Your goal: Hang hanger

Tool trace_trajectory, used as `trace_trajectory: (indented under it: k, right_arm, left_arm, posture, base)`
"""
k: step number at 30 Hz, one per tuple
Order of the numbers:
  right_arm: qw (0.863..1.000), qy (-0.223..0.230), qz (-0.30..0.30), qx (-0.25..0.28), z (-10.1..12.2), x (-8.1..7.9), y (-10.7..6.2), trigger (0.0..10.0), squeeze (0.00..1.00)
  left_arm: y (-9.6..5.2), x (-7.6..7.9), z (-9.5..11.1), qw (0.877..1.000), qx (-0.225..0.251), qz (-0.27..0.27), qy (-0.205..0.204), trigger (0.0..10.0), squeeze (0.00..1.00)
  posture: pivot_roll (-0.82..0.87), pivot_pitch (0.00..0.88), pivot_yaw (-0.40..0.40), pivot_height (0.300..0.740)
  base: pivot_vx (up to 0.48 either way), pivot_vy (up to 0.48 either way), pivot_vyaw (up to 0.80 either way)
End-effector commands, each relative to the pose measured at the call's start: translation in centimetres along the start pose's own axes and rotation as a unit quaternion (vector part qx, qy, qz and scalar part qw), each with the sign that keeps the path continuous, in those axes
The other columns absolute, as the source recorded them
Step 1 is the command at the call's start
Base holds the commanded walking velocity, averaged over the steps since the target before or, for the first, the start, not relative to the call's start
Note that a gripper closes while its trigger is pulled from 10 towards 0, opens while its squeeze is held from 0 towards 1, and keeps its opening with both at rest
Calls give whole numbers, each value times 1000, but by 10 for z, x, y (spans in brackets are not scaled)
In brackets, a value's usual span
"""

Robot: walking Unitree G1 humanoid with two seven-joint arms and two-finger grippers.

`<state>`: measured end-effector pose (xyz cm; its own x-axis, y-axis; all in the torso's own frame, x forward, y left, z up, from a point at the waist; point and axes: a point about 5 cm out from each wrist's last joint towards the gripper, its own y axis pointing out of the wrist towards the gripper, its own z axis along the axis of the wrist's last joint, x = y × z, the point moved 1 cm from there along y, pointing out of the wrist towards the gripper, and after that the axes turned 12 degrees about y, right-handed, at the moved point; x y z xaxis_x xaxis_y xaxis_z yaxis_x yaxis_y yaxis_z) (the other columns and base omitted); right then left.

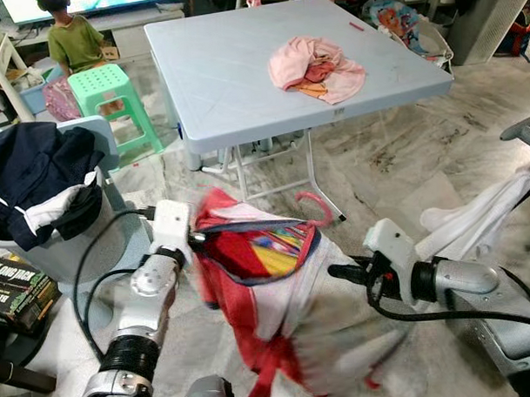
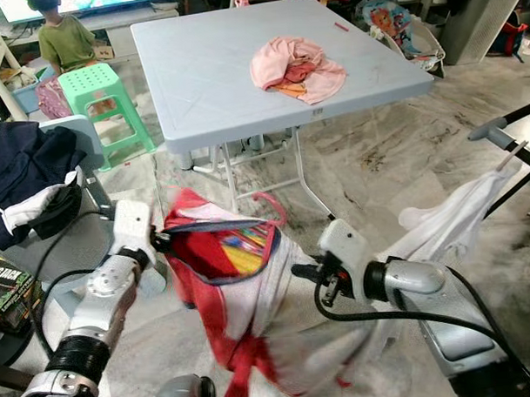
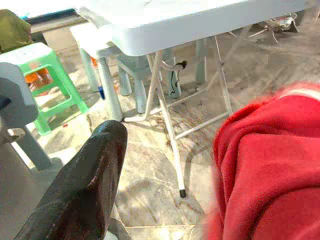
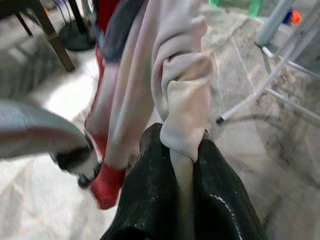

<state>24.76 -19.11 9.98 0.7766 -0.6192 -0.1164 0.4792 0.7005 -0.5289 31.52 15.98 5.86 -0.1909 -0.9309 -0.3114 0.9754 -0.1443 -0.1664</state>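
left gripper (image 1: 193, 238): at the red-and-white shirt's (image 1: 277, 294) left shoulder; open or clamped, can't tell.
shirt: stretched in the air between both grippers over the marble floor (image 1: 394, 159), blurred.
pink hanger (image 1: 316, 205): hook pokes above the collar.
right gripper (image 4: 175, 172): fingers pinched on bunched white shirt fabric.
table (image 1: 243, 69): behind, pink clothes (image 1: 317, 70) near its front edge.

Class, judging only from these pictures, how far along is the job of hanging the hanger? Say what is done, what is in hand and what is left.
Done: the red and white shirt is lifted off the floor, a pink hanger hook showing above it. In hand: the right tool is shut on the shirt's cloth; the left tool is at its collar. Left: the hook is not yet on the rack.
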Motion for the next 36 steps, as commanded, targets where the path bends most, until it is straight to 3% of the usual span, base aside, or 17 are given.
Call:
trace_trajectory:
  k: [1, 3, 4, 6, 7, 8, 13, 19, 25, 36]
  right_arm:
    - [999, -23, -22, -3, 4, 12, -9, 10000, 0]
    - [999, -35, -15, -18, 0, 11, -9, 10000, 0]
    - [999, -37, -10, -21, -1, 10, -9, 10000, 0]
    - [999, -41, 5, -27, -3, 6, -11, 10000, 0]
    - [999, -43, 12, -30, -3, 5, -12, 10000, 0]
    - [998, -43, 29, -38, -5, 1, -16, 10000, 0]
    - [996, -37, 67, -51, -8, -1, -37, 10000, 0]
    - [993, -18, 118, -14, 10, -3, -62, 10000, 0]
    - [992, -13, 124, 18, 25, 2, -72, 10000, 0]
    - [984, -21, 166, 57, 47, -7, -80, 10000, 0]
  left_arm:
    - [-3, -11, 1, 1000, 8, 20, 0, 10000, 0]
    - [-4, -11, 6, 999, 28, 17, -10, 10000, 0]
    - [-4, -11, 6, 999, 28, 17, -11, 8235, 0]
    - [-4, -12, 7, 999, 29, 19, -8, 8667, 0]
    - [-4, -12, 8, 999, 33, 19, -8, 4784, 0]
    - [-4, -15, 9, 999, 38, 20, -10, 0, 0]
    - [-4, -18, 9, 999, 43, 13, -19, 0, 0]
    - [-3, -23, 5, 999, 35, 12, -24, 0, 0]
    - [-2, -25, -2, 999, 14, 7, -28, 0, 0]
    - [-1, -17, -15, 997, -30, -46, -52, 0, 0]
  posture:
    - [-23, 0, 10, 740]
    - [-23, 0, 10, 740]
    - [-23, 0, 10, 740]
    - [-18, 0, 9, 740]
    - [-18, 0, 9, 740]
    - [-18, 0, 9, 740]
    - [-25, 0, 10, 740]
    - [-31, 0, 11, 740]
    - [-31, 0, 11, 740]
    - [-32, 0, 12, 740]
  base:
    - [0, 0, 0]
    - [0, 0, 0]
    - [0, 0, 0]
    - [0, 0, 0]
    - [0, 0, 0]
    - [0, 0, 0]
    - [0, 0, 0]
    - [0, 0, 0]
    - [0, 0, 0]
    - [0, 0, 0]
